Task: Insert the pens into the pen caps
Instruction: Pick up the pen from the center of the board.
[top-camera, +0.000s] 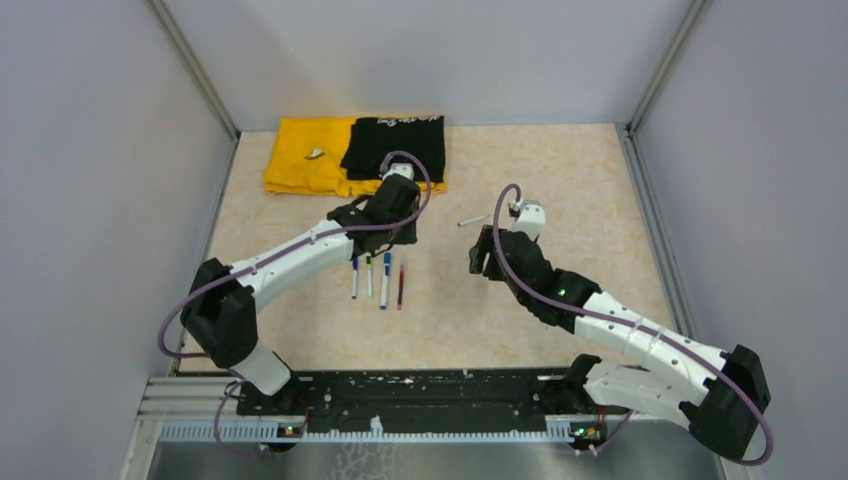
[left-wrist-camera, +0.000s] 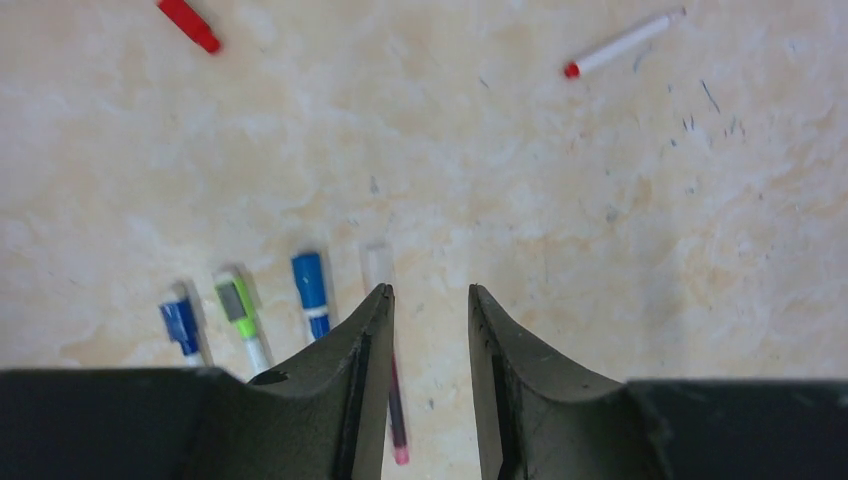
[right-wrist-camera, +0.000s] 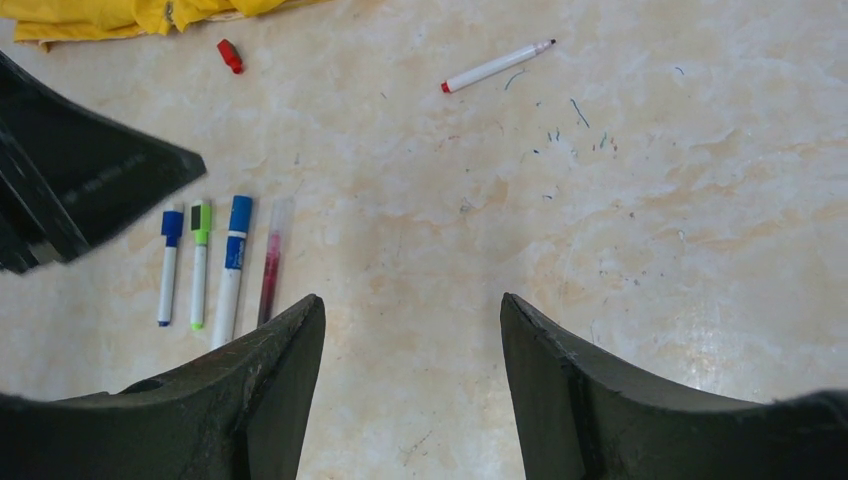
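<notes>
Tabletop (left-wrist-camera: 600, 250); maroon pen (left-wrist-camera: 398, 425) half behind left claw (left-wrist-camera: 430, 292)

4 pens (top-camera: 375, 280) are lying side by side in a row on the table (top-camera: 560, 200), a 5th pen (top-camera: 473, 219) is lying well apart to their right, farther back, and a loose cap (right-wrist-camera: 230, 56) is sitting near the folded cloths (top-camera: 310, 155) at the far edge.

Four capped pens (right-wrist-camera: 235, 262) side by side
</notes>
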